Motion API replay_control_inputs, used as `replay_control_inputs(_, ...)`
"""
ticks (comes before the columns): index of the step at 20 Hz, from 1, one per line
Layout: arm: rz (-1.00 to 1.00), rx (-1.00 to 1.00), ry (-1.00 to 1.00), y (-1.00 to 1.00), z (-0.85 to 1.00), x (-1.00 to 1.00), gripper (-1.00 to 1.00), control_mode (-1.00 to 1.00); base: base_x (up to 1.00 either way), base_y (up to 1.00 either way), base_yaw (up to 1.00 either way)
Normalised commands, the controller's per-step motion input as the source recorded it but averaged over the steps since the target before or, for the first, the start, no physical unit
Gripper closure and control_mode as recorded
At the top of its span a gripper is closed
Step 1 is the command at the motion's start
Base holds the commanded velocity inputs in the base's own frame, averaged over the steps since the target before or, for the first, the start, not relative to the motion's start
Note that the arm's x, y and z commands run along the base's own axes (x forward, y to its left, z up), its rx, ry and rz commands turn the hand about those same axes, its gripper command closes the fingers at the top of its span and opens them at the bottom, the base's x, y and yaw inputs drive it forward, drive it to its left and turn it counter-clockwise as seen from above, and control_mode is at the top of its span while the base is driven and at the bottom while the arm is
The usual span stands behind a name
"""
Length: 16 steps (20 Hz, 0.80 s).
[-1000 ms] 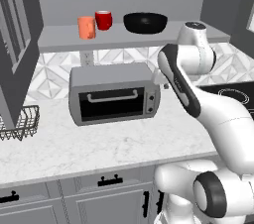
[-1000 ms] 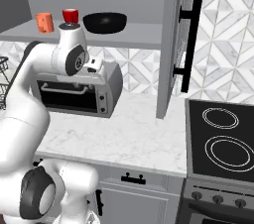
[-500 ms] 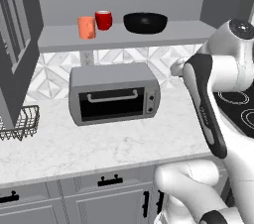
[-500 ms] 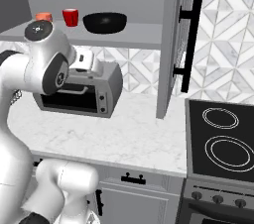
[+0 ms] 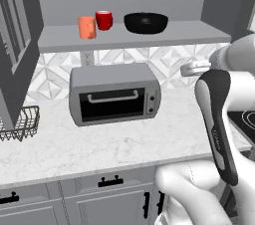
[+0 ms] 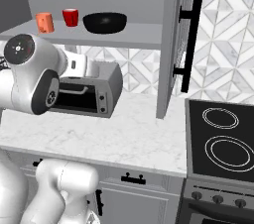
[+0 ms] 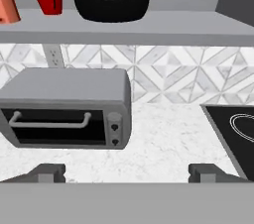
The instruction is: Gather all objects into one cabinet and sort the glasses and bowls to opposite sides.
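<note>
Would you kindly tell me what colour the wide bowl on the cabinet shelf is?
The bowl is glossy black, shown best in the hand view.

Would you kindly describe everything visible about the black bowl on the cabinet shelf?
The black bowl is wide, shallow, round and glossy, dark inside and out. It sits upright on the plain grey shelf of the open cabinet, to the right of the red mug and the orange cup, apart from both. Nothing but the shelf touches it, and it looks empty.
</note>
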Motion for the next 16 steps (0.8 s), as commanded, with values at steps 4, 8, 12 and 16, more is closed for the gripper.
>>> replay_control_inputs(4, 0.0, 0.0, 0.0, 0.0, 0.0, 0.0, -1.0, 1.0, -0.14, 0.02, 0.01)
replay_control_inputs(8, 0.0, 0.0, 0.0, 0.0, 0.0, 0.0, -1.0, 1.0, -0.93, 0.56, 0.13)
replay_control_inputs(12, 0.0, 0.0, 0.0, 0.0, 0.0, 0.0, -1.0, 1.0, -0.98, 0.88, 0.16)
replay_control_inputs(16, 0.0, 0.0, 0.0, 0.0, 0.0, 0.0, -1.0, 1.0, -0.49, 0.99, 0.07)
